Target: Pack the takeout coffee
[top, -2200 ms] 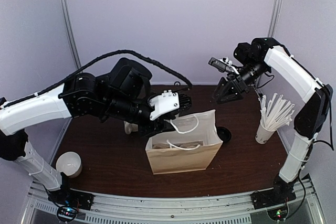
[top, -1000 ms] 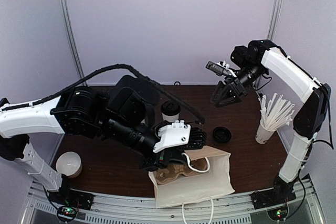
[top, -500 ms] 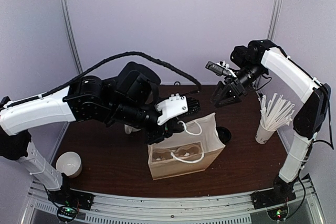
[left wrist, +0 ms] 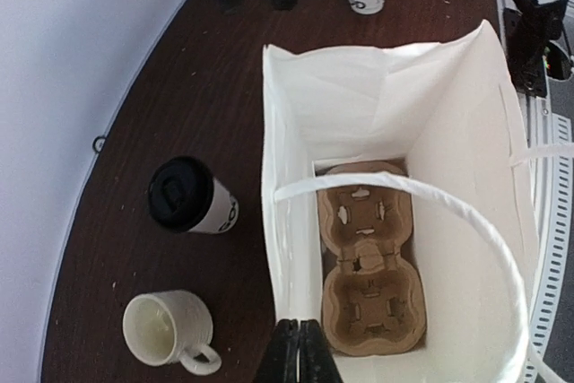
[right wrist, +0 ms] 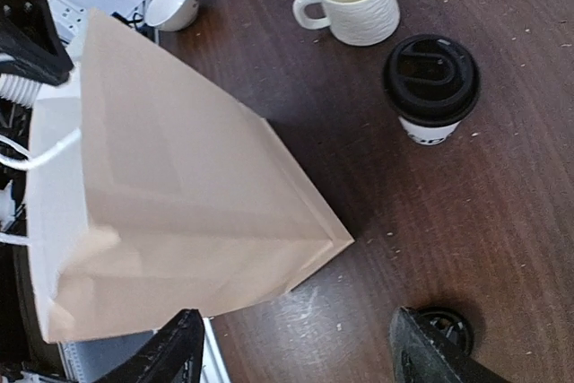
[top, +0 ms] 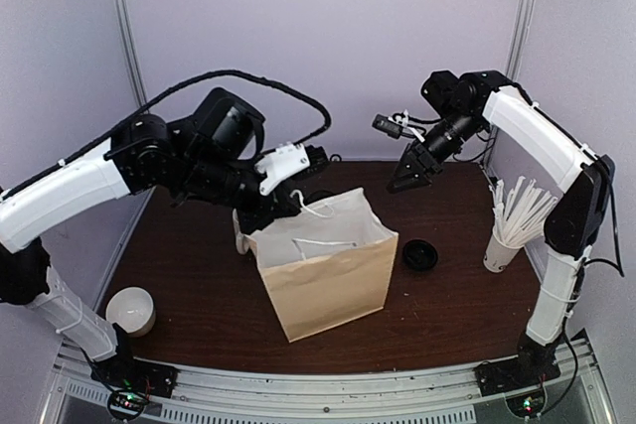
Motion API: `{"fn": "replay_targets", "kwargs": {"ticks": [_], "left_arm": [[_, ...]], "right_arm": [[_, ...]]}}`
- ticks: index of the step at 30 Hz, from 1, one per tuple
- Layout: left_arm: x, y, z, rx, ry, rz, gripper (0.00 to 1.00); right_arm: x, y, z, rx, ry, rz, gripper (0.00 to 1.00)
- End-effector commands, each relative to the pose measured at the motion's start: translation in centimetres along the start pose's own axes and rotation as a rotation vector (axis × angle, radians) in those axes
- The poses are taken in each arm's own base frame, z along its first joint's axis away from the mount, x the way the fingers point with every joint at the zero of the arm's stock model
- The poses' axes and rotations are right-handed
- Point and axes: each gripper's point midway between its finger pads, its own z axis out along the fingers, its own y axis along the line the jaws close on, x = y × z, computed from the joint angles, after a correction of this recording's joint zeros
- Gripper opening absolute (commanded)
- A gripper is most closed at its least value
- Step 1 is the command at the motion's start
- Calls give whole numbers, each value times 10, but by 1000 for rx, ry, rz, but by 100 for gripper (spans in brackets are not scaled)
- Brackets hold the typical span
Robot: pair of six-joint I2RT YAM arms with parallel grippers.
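The takeout coffee (left wrist: 190,196), a white paper cup with dark letters and a black lid, stands on the table behind the paper bag (left wrist: 448,132). It also shows in the right wrist view (right wrist: 430,82). In the top view the bag (top: 323,280) hides it. My left gripper (left wrist: 299,352) is shut on the bag's far rim and holds it open and tilted (top: 281,208). A brown cardboard cup carrier (left wrist: 369,266) lies in the bag's bottom. My right gripper (top: 405,174) is open and empty, high above the table behind the bag (right wrist: 300,356).
A cream mug (left wrist: 166,329) stands near the coffee. A loose black lid (top: 419,255) lies right of the bag. A cup of straws (top: 502,240) stands at the right edge. A white bowl (top: 129,310) sits front left.
My left gripper has pulled the bag's rim back and to the left, and the bag now stands taller and tilted. My right gripper has shifted a little to the left.
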Motion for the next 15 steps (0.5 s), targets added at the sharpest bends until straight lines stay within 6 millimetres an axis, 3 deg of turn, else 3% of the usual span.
{"fn": "replay_targets", "kwargs": {"ticks": [1, 8, 15], "left_arm": [[30, 28, -38, -15, 38, -176, 0], [74, 35, -45, 48, 129, -342, 0], [97, 42, -47, 36, 160, -395, 0]], "right_arm": [[-31, -34, 12, 142, -36, -18, 76], [-45, -37, 56, 115, 23, -36, 77], [-59, -43, 87, 209, 67, -77, 80]]}}
